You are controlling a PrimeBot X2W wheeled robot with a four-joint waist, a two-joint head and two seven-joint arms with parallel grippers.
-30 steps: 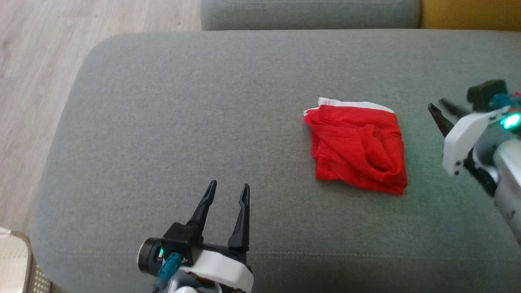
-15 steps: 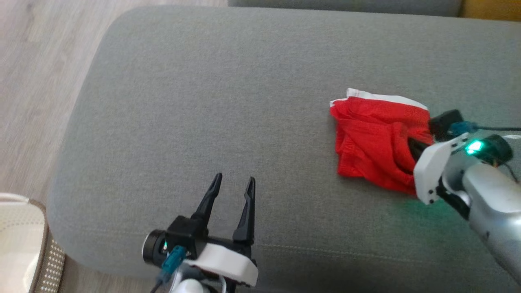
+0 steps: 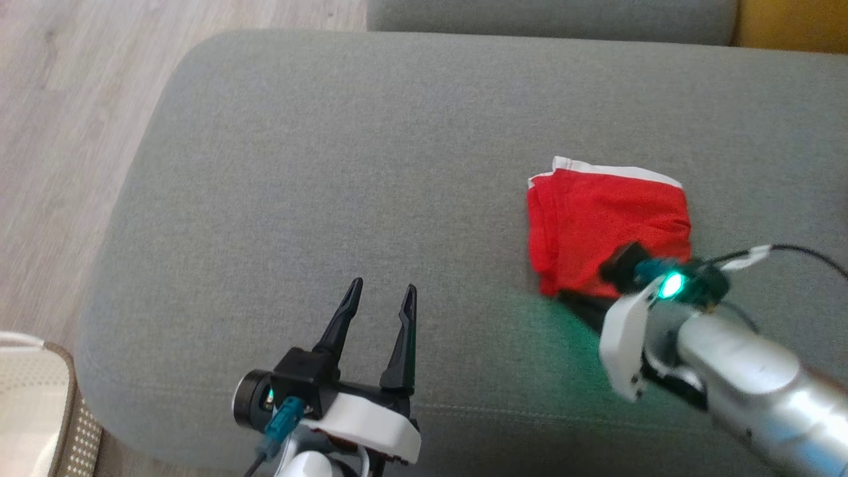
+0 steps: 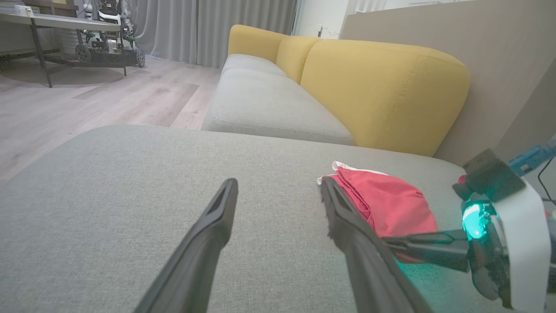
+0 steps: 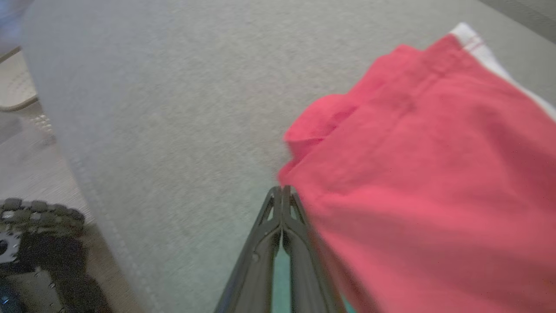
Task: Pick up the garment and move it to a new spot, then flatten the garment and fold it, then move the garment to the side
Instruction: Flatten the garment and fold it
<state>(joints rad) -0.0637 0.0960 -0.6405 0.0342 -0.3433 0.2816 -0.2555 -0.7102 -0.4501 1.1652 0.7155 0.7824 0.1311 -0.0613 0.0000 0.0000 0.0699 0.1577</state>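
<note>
Head view: grey cushion (image 3: pixel 318 152) spans the frame, with wood floor (image 3: pixel 59 99) to the left. The red garment (image 3: pixel 606 215), white band along its far edge, lies folded and fairly flat on the right half of the cushion. Left gripper (image 3: pixel 383 286) hovers over the near edge, well left of the garment, fingers spread apart, nothing between them. Right gripper (image 3: pixel 580 303) is at the garment's near edge. Its fingers are mostly hidden under its own wrist, where a green light glows.

Left wrist view: spread fingers frame bare cushion. The garment sits to the right, the right arm's dark fingers lying low against its near side. A yellow sofa back (image 4: pixel 382 87) stands beyond.

Right wrist view: both fingers are pressed together to a single tip, which touches the garment's near-left corner. Red cloth lies beside the right-hand finger. No cloth is visible between the tips, so I cannot tell whether any is pinched.
</note>
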